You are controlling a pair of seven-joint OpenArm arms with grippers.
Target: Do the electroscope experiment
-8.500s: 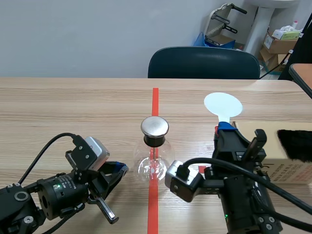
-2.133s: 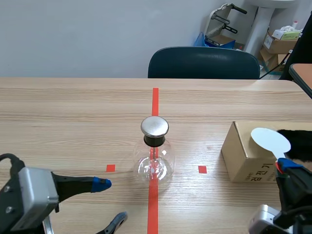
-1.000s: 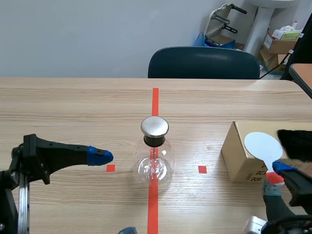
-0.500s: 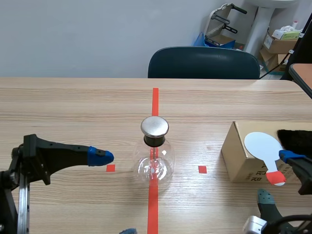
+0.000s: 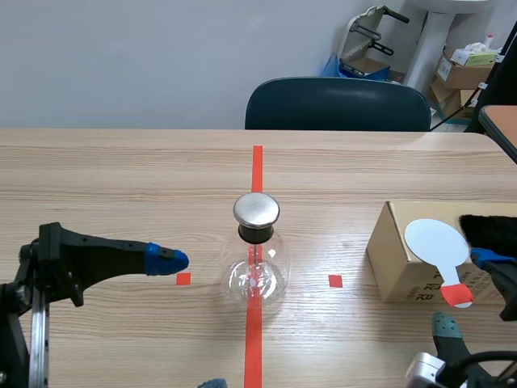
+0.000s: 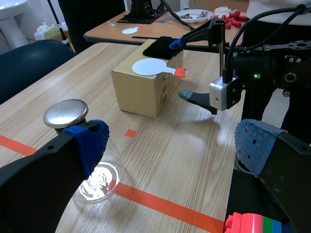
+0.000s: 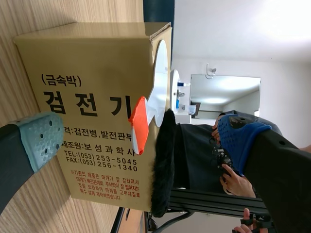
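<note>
Okay, left end effector (image 6: 172, 145) was spread wide and held nothing. Its upper blue pad (image 5: 166, 259) hung level with the electroscope (image 5: 256, 260), near it on the left arm's side and not touching. Its other finger sat lower, nearer the robot than the electroscope.

The right end effector (image 7: 141, 138) was also wide open with nothing gripped. One pad sat above and one below the orange tab (image 7: 138, 125) of the white paddle (image 5: 436, 240); contact with the tab not visible.

The electroscope, a clear glass flask with a round metal cap (image 5: 256, 210), stood upright on the red tape line, mid surface (image 5: 121, 178).

On the right arm's side of the electroscope and well apart from it was the cardboard box (image 5: 404, 263), with bare wood showing in the gap. The paddle's disc lay flat on top of the box, and the tab stuck out past the box edge toward the robot. The black fur piece (image 5: 489, 230) lay on the box top too, on the side of the disc away from the electroscope.

Beyond the electroscope, at the far edge of the surface, stood a dark chair (image 5: 338, 103).
</note>
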